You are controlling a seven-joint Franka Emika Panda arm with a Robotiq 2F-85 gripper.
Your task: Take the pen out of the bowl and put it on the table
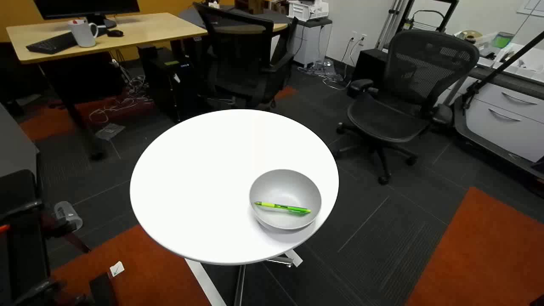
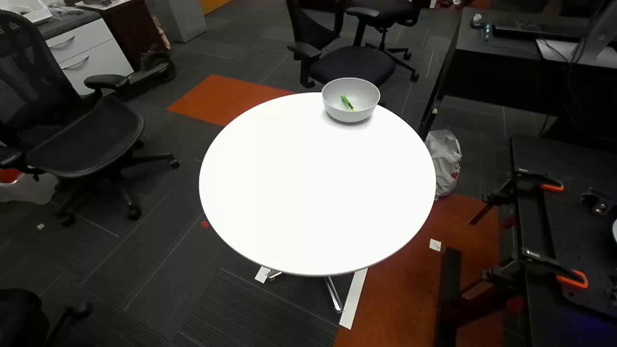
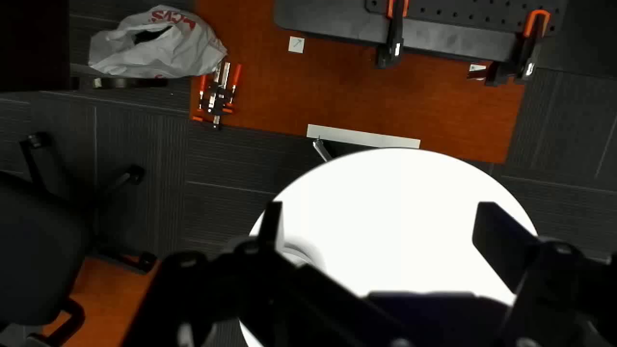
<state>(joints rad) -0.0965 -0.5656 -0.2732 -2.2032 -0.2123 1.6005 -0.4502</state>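
Released, my pincer (image 3: 381, 224) has its fingers (image 3: 496, 236) wide apart in the wrist view, with the round white worktop (image 3: 395, 212) showing between them. The green pen (image 1: 282, 208) lies inside the grey bowl (image 1: 289, 182), as I see in both exterior views; the bowl stands upright on the worktop, close to the edge, and only a sliver of it shows past the pincer on my wrist feed. Near the worktop, in an exterior view, I have a black mesh chair (image 1: 429, 68) on dark carpet (image 1: 361, 238), and farther back a wooden desk (image 1: 157, 26) carrying a white mug (image 1: 83, 35) and a keyboard (image 1: 51, 43).
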